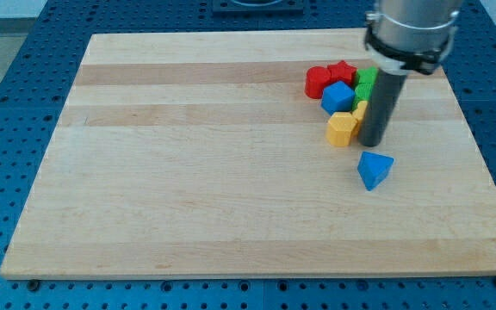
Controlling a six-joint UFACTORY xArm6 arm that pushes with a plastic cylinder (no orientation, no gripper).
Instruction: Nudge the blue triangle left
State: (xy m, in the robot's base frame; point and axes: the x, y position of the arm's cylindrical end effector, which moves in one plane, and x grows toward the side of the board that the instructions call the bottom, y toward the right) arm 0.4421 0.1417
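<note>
The blue triangle lies on the wooden board at the view's right, apart from the other blocks. My tip stands just above it in the view, a small gap away, beside the yellow hexagon. The rod runs up to the arm at the view's top right.
A tight cluster sits at the upper right: a red cylinder, a red star, a blue cube, a green block and a second yellow block partly hidden behind the rod. The board's right edge is near.
</note>
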